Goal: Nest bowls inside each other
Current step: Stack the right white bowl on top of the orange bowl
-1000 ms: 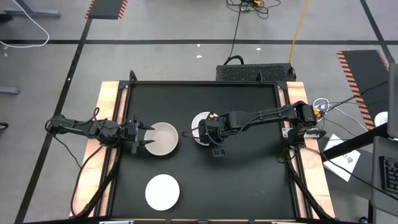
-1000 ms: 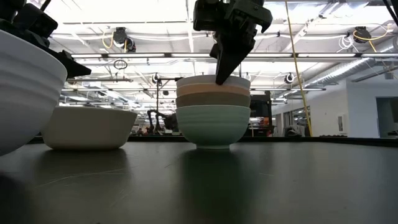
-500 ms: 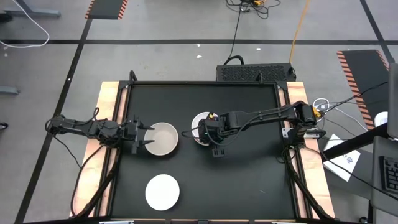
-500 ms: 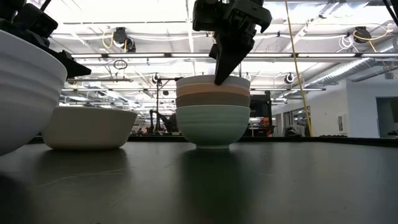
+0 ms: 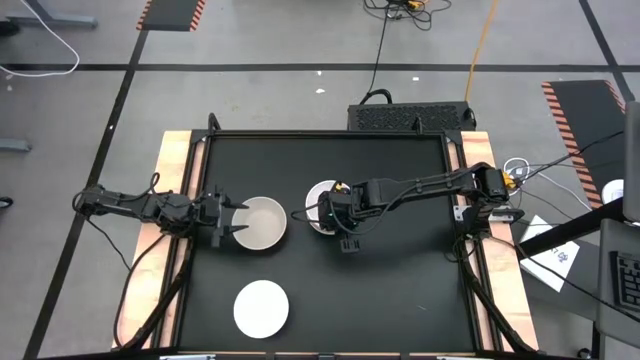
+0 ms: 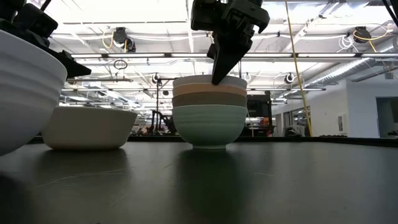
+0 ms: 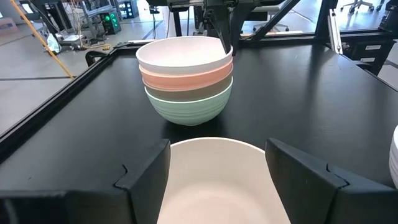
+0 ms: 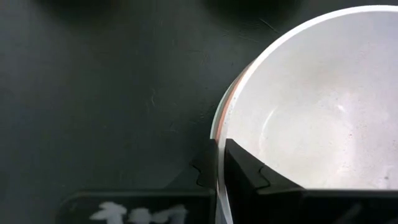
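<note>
Slightly shifted leftward: ribbed, round four-bowl stack [image 6: 209,111], rim-pinched.

1. Bare black table top [image 5: 400,270] fills the work area's lower right: free passage.
2. Obstacles: four-bowl nested stack [image 5: 318,205] at centre, beige-grey round bowl [image 5: 262,223] left of it, white round bowl [image 5: 261,308] at lower left.

Six bowls: four nested in one stack [image 5: 322,206], one beige-grey bowl [image 5: 260,223], one white bowl [image 5: 261,309].

Four bowls [image 7: 185,81] stacked mid-table; beige bowl [image 5: 262,223] and white bowl [image 5: 261,309] apart.
</note>
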### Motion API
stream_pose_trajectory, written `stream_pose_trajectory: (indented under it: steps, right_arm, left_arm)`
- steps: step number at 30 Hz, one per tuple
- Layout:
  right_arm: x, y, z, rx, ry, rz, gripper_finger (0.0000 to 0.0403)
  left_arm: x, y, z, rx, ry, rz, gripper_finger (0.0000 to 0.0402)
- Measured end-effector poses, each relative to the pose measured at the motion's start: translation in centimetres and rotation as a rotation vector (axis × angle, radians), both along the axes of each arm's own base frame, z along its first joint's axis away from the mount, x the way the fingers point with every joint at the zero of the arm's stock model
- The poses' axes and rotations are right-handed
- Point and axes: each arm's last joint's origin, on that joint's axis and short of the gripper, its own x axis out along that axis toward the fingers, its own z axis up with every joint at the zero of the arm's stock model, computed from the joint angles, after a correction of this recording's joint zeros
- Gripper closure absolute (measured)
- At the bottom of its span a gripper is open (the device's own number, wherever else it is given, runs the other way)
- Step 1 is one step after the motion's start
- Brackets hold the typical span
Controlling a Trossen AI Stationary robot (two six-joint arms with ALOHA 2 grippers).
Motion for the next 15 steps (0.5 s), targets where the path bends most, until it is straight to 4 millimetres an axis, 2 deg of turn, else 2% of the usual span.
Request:
stream_pose_trajectory:
  steps: [15]
  right_arm:
    - [0.13,0.04,0.03,0.043,-0.013,0.034,0.0398]
  left_arm:
    - [0.0,0.0,0.0,0.004,0.0,-0.001,0.0135]
